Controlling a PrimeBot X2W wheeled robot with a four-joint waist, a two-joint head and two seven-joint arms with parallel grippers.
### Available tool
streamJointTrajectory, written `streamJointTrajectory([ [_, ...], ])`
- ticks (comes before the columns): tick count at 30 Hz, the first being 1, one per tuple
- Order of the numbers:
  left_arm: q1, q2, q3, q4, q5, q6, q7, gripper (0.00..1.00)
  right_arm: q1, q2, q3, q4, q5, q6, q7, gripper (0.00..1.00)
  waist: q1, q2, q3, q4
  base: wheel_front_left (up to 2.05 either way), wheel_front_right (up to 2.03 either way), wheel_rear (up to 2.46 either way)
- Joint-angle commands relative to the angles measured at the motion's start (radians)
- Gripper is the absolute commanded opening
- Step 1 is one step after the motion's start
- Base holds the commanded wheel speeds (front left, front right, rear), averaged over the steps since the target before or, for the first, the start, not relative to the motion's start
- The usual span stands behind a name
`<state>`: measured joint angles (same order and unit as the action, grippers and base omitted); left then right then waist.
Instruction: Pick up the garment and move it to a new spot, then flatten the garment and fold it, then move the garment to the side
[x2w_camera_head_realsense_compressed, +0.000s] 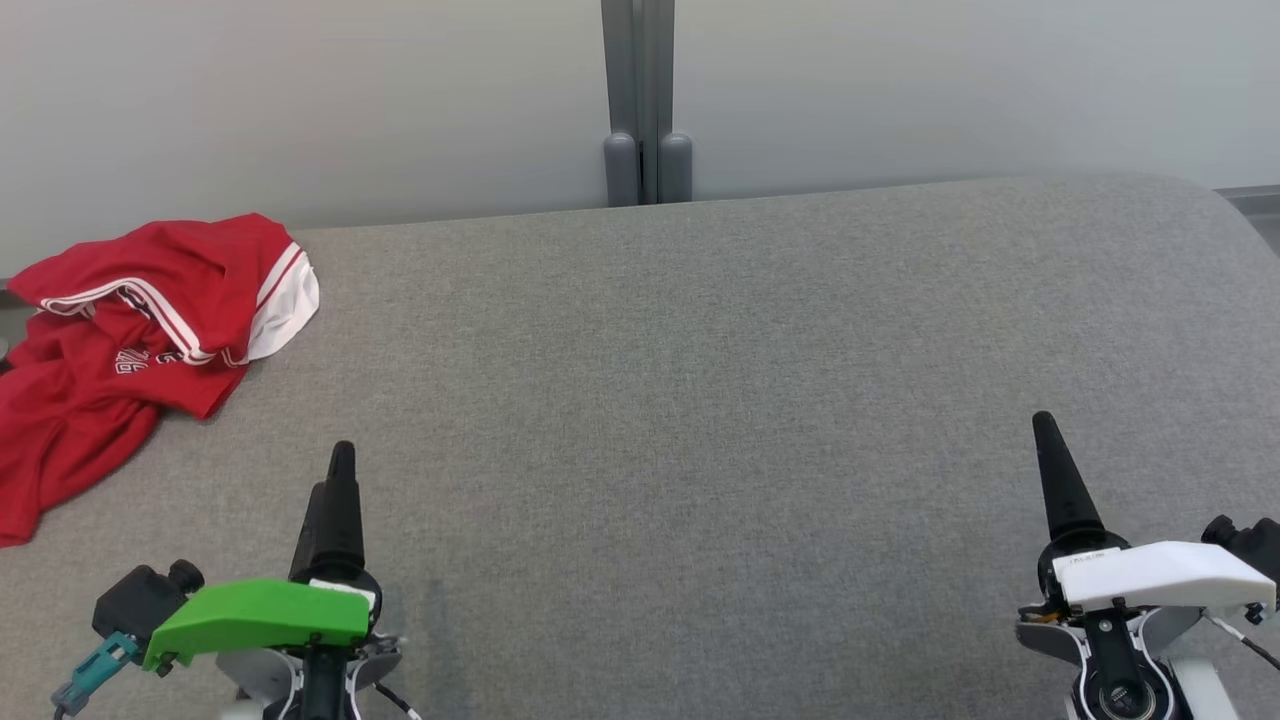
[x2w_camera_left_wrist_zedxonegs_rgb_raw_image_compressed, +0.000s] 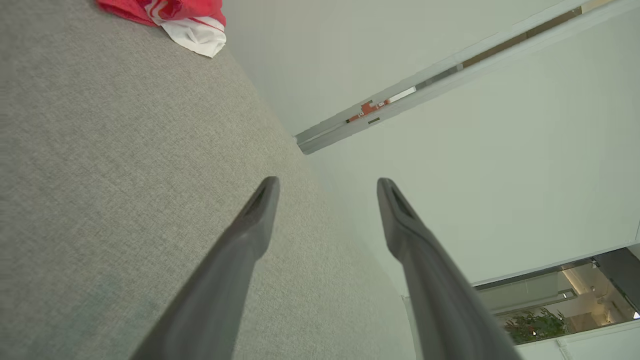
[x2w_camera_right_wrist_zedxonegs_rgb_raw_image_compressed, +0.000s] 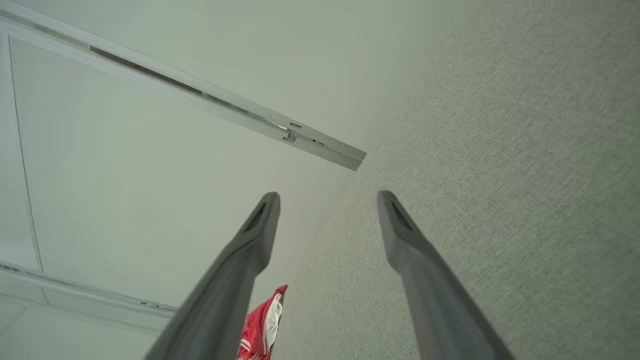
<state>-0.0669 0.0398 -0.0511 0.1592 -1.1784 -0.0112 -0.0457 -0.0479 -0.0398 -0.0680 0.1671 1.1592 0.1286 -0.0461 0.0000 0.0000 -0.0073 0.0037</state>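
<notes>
Garment (x2w_camera_head_realsense_compressed: 130, 330): red, slightly shiny jersey knit with white striped trim and one white cuff, some white print. It is crumpled in a loose heap at the far-left corner of the surface (x2w_camera_head_realsense_compressed: 700, 400), right by the back wall and well apart from both claws. The surface is gray woven cloth, coarse and matte, flat, with a rounded far-right corner. Left gripper (x2w_camera_left_wrist_zedxonegs_rgb_raw_image_compressed: 327, 186): jaws spread wide with nothing between them, over bare cloth; its fingers (x2w_camera_left_wrist_zedxonegs_rgb_raw_image_compressed: 250, 235) are long, dark, matte and tapered to blunt tips. Right gripper (x2w_camera_right_wrist_zedxonegs_rgb_raw_image_compressed: 327, 197): same shape, also spread and empty. Green plastic cover (x2w_camera_head_realsense_compressed: 260, 615) on the left wrist, white cover (x2w_camera_head_realsense_compressed: 1160, 575) on the right. Smooth pale wall panels behind, split by a gray post (x2w_camera_head_realsense_compressed: 640, 100) with two rounded caps at its base.
</notes>
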Motion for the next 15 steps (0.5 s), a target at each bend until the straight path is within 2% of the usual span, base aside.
streamJointTrajectory([
  [1, -0.022, 0.007, -0.01, -0.018, 0.05, 0.007, -0.011, 1.0, -0.005, -0.006, 0.006, -0.027, -0.053, 0.002, -0.011, 1.0, 0.0, 0.0, 0.0, 0.0, 0.0, 0.0, 0.0],
  [7, -0.016, 0.007, -0.033, -0.012, 0.197, 0.023, -0.031, 1.0, 0.007, -0.007, 0.027, -0.045, -0.201, 0.002, -0.031, 1.0, 0.0, 0.0, 0.0, 0.002, 0.0, 0.0, 0.0],
  [15, 0.008, 0.008, -0.05, -0.004, 0.357, 0.034, -0.056, 1.0, 0.02, -0.007, 0.06, -0.037, -0.336, 0.003, -0.056, 1.0, 0.0, 0.0, -0.004, 0.002, 0.0, 0.0, 0.0],
])
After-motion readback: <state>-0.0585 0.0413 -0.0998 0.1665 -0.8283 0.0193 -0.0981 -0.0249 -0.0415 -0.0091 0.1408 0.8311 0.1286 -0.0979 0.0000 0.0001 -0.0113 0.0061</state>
